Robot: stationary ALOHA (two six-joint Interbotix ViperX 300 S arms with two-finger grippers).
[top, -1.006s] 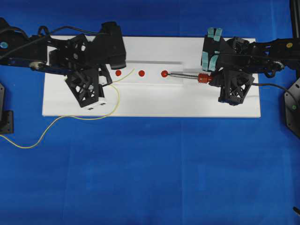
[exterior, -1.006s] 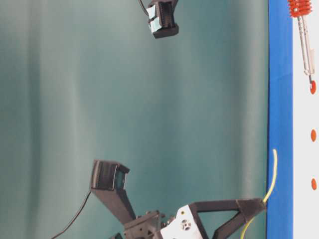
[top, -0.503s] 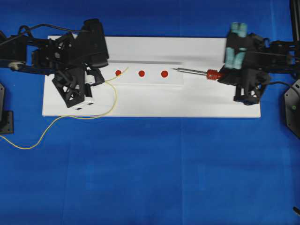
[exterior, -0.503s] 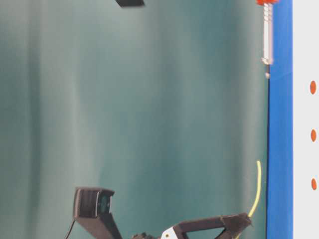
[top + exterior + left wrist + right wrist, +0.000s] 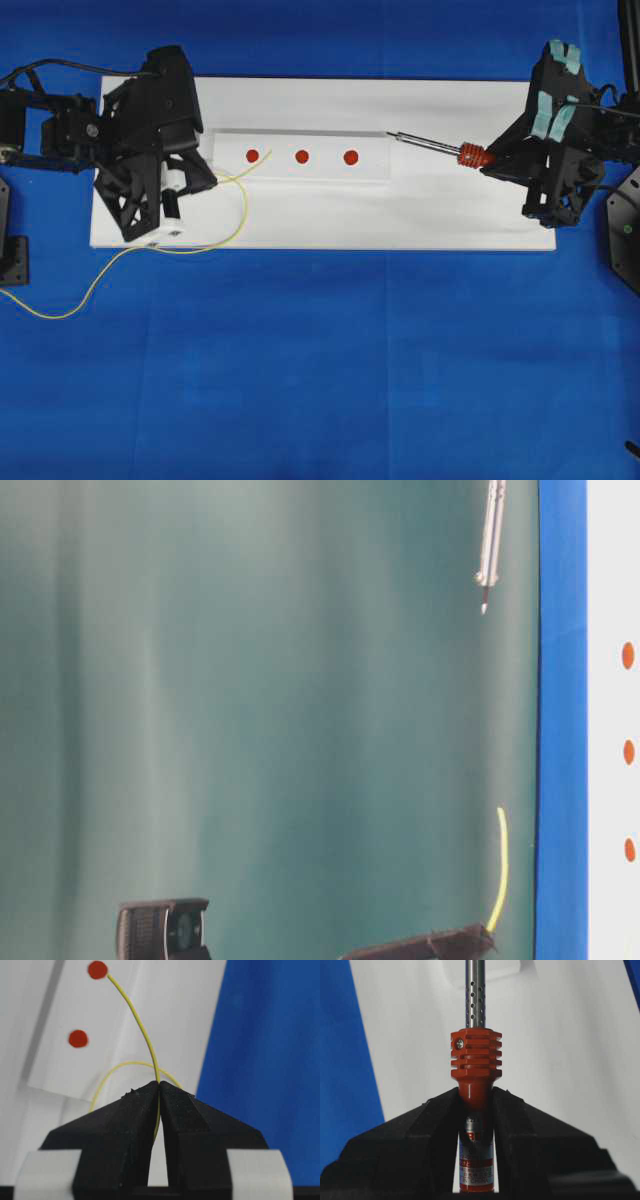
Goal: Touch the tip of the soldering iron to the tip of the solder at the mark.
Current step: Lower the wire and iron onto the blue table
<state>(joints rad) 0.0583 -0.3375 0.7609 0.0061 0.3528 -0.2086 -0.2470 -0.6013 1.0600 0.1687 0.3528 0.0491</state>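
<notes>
The soldering iron (image 5: 440, 147) is clamped at its red collar (image 5: 476, 1055) in my right gripper (image 5: 497, 163), which is shut on it. It hangs above the board's right end with its tip (image 5: 484, 605) in the air, right of the three red marks (image 5: 301, 156). My left gripper (image 5: 159, 1084) is shut on the thin yellow solder (image 5: 137, 1020). The solder's free end (image 5: 268, 154) curves up over the leftmost mark (image 5: 252, 155) and is lifted off the board (image 5: 500, 870). The rest of the wire trails off the board to the left (image 5: 90, 285).
A white board (image 5: 330, 220) lies on the blue cloth, with a raised white strip (image 5: 370, 170) carrying the marks. Dark stands sit at the left edge (image 5: 10, 250) and right edge (image 5: 622, 225). A black camera block (image 5: 165, 932) shows low in the table-level view.
The right arm has pulled back to the right and risen, taking the iron's tip off the rightmost mark. The left arm has drawn left, carrying the solder's end with it.
</notes>
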